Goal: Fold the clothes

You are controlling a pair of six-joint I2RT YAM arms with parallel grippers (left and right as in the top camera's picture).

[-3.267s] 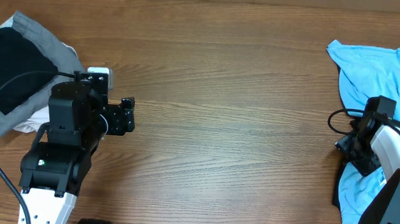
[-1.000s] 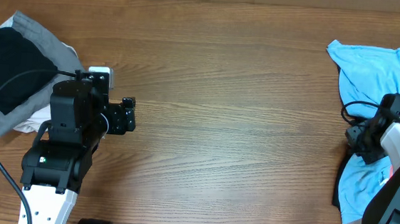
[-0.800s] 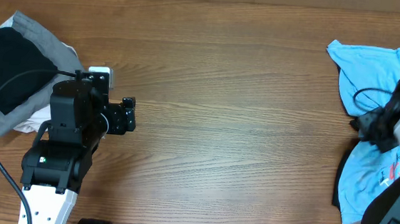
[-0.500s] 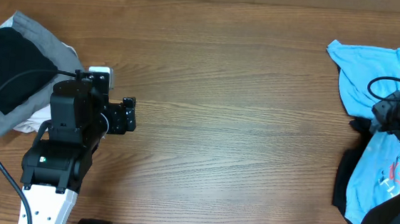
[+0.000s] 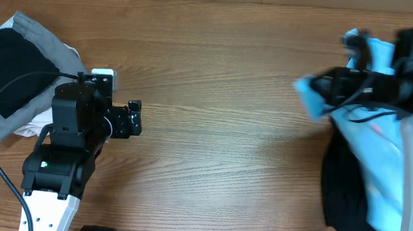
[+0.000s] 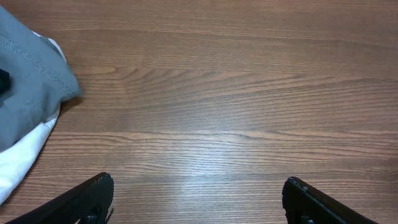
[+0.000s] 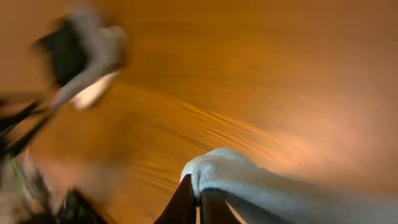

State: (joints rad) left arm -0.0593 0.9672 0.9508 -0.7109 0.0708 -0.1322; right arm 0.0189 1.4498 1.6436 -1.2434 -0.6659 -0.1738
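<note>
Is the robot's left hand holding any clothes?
No, the black left gripper stands open over the brown wooden table, nothing between its fingers.

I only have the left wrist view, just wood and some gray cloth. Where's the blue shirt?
Observer: On the table's right side. The right fingers are shut on a fold of the shirt.
Operator: Anything with it?
Observer: A black garment shows beneath it.
Operator: And that gray cloth?
Observer: A black piece lies on top of the gray cloth.
</note>
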